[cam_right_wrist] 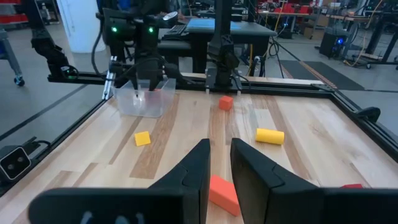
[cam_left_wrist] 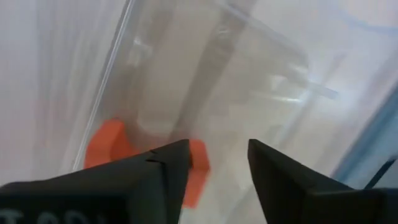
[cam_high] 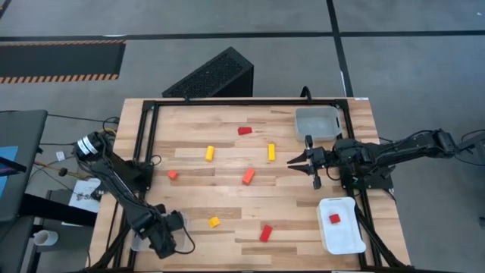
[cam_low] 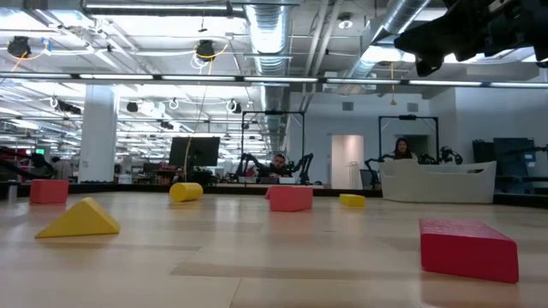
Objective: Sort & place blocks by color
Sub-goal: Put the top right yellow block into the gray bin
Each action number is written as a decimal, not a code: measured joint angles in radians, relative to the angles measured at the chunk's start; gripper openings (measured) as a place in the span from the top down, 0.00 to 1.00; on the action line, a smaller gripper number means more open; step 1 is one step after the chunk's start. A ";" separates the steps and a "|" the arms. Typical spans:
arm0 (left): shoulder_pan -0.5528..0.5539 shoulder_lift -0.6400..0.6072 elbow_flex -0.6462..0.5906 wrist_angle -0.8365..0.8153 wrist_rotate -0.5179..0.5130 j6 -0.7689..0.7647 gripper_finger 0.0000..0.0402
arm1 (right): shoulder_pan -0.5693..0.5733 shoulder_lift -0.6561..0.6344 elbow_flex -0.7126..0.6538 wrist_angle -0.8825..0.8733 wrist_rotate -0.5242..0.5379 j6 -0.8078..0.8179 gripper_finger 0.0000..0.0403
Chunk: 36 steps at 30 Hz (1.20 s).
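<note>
Overhead, blocks point(cam_high: 248, 177) are seen scattered on wooden table point(cam_high: 227, 121) | workshop shown at table level and from right wrist | left gripper point(cam_left_wrist: 217, 165) parted above orange block point(cam_left_wrist: 109, 143) | right gripper point(cam_high: 312, 161) parted

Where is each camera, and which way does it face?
High: overhead, facing straight down at the table; both arms show.
Low: at tabletop height, facing across blocks into the room; one arm overhead.
Left wrist: on left arm, past its fingers into a clear tray.
Right wrist: on right arm, past its fingers across the table.
Shared: high and right wrist both show the orange block.
</note>
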 joint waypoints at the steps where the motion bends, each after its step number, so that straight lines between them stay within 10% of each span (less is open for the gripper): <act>1: 0.000 -0.006 0.022 -0.027 0.000 0.000 0.60 | 0.000 0.000 0.000 0.000 0.000 0.000 0.78; 9: -0.007 -0.119 0.185 -0.206 -0.254 0.000 0.55 | 0.000 0.000 0.000 0.001 0.000 0.000 0.78; 18: 0.033 -0.283 0.205 -0.329 -0.843 0.091 0.58 | 0.000 0.000 0.000 0.000 0.007 0.000 0.78; 36: 0.443 -0.302 0.205 -0.176 -0.995 0.647 0.59 | -0.041 0.000 0.000 -0.067 0.210 0.205 0.78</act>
